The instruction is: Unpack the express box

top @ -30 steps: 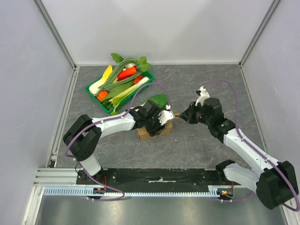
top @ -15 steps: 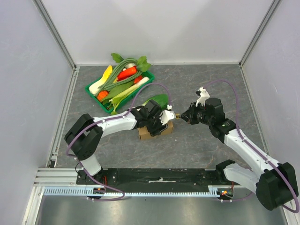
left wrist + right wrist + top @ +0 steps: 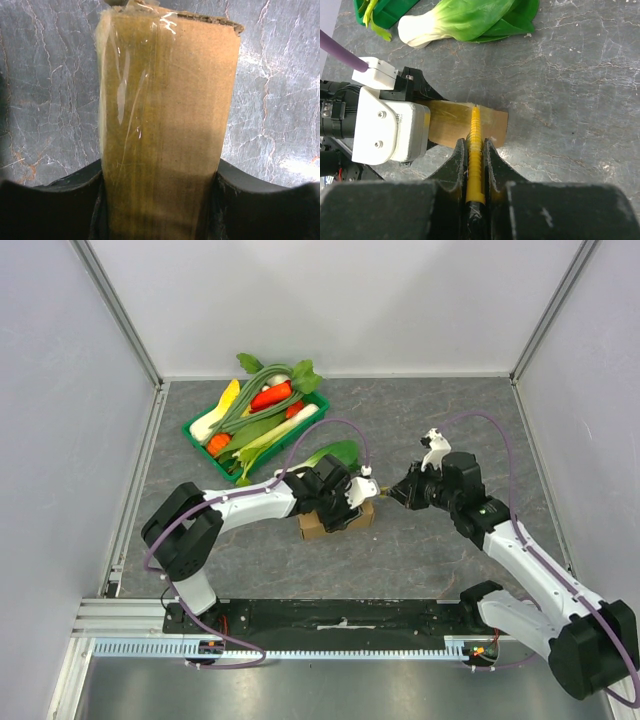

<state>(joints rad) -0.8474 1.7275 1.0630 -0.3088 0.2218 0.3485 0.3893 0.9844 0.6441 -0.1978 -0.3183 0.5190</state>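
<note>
The express box [image 3: 338, 523], a small brown carton with clear tape along its top, sits on the grey table. My left gripper [image 3: 343, 502] is shut on it; in the left wrist view the box [image 3: 165, 115] fills the gap between both black fingers [image 3: 50, 205]. My right gripper [image 3: 475, 146] is shut on a yellow ribbed cutter [image 3: 475, 135]. The cutter's tip is in the air, not touching the box. From above, the right gripper [image 3: 388, 490] stands just right of the box.
A bok choy [image 3: 328, 454] lies just behind the box, also seen in the right wrist view [image 3: 465, 20]. A green vegetable tray [image 3: 194, 430] full of produce stands at the back left. Grey walls close in three sides.
Both grippers and the box have shifted slightly right. Both grips are unchanged.
</note>
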